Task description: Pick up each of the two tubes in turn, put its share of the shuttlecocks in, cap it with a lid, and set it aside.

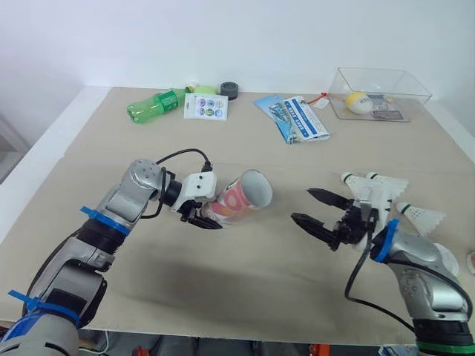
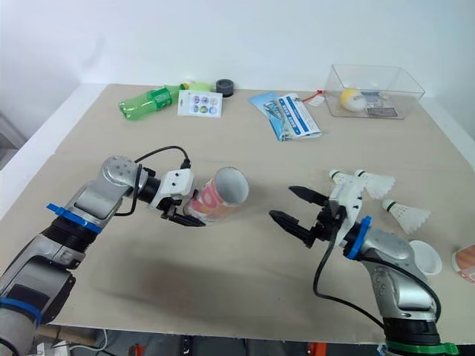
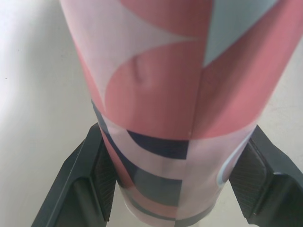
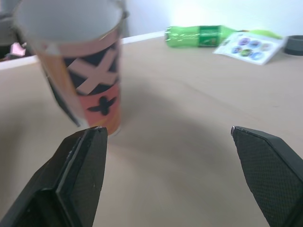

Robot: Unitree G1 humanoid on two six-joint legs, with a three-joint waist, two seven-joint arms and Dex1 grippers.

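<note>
While the left pincer (image 1: pixel 204 217) is shut tight on the low end of the pink tube (image 1: pixel 241 196), the tube leans with its open mouth turned toward the right pincer (image 1: pixel 302 205). That one is wide open and holds nothing. White shuttlecocks (image 1: pixel 386 184) lie just behind it on the tan table (image 1: pixel 245 274). Far past both pincers are a green bottle (image 1: pixel 154 104), a clear box (image 1: pixel 378 93) and a white wall (image 1: pixel 223 37).
</note>
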